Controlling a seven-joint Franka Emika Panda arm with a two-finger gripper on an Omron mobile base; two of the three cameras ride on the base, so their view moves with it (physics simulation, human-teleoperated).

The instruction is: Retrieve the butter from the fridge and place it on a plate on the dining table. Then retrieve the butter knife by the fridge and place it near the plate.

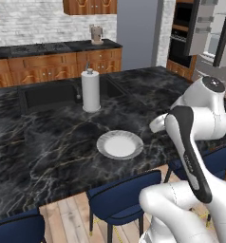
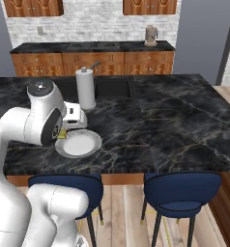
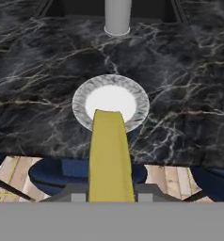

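Above the dining table (image 1: 48,152), the pincer (image 3: 110,196) grips the butter (image 3: 110,160) near the plate (image 3: 81,101).

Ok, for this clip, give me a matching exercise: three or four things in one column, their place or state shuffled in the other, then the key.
Things:
1. Thin yellow-olive butter stick
2. Round white shallow plate
3. White upright paper towel roll
4. Dark blue upholstered stool

Places or states:
A. On the wooden floor, at the near edge of the black white-veined marble dining table
B. Held in the jaws of the gripper, above the near table edge
C. Lying bare on the marble top
D. Standing beside the recessed black sink

Pairs: 1-B, 2-C, 3-D, 4-A
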